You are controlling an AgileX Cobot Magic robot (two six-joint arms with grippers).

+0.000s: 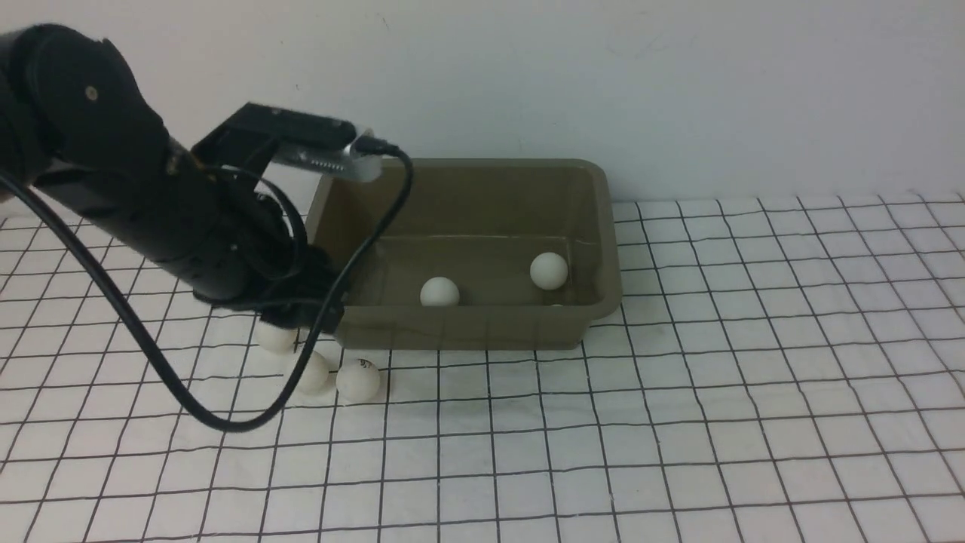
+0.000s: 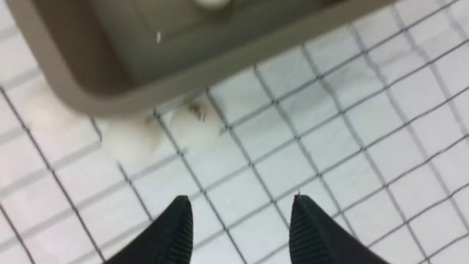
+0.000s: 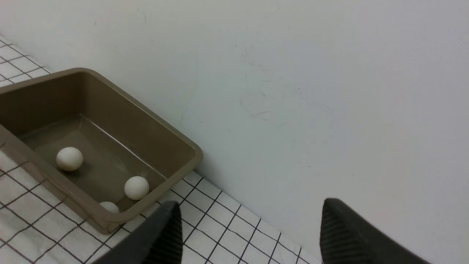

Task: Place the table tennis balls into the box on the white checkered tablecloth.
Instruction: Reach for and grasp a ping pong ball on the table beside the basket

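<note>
Front view: the left arm (image 1: 143,196) slants down toward the cloth, and the left hand (image 1: 289,315) at its end sits just off the near left corner of the box (image 1: 467,330). Its fingers are masked by the wrist and a black cable (image 1: 173,392), so the grip cannot be judged from here. The first loose ball (image 1: 277,337) lies directly beneath that hand; contact cannot be told. The second loose ball (image 1: 309,372) and the marked ball (image 1: 359,379) lie close together just to the hand's right and nearer the onlooker. All three rest on the white checkered tablecloth (image 1: 678,422), outside the box. Inside the box, further to the hand's right, are the left inner ball (image 1: 439,292), the right inner ball (image 1: 548,271) and a third inner ball (image 1: 556,305), which is only a sliver behind the near wall. The right hand is out of this view. Left wrist view, blurred: the left hand's fingers (image 2: 176,231) stand apart, released, with bare cloth between them and nothing held. Ahead of the fingertips the marked ball (image 2: 194,119) and another pale ball (image 2: 128,145) lie by the box's corner rim. Right wrist view: the right hand (image 3: 251,207) is spread and empty, with a plain wall (image 3: 311,91) beyond it. The box lies well ahead of it, to one side, with three balls on its floor.
</note>
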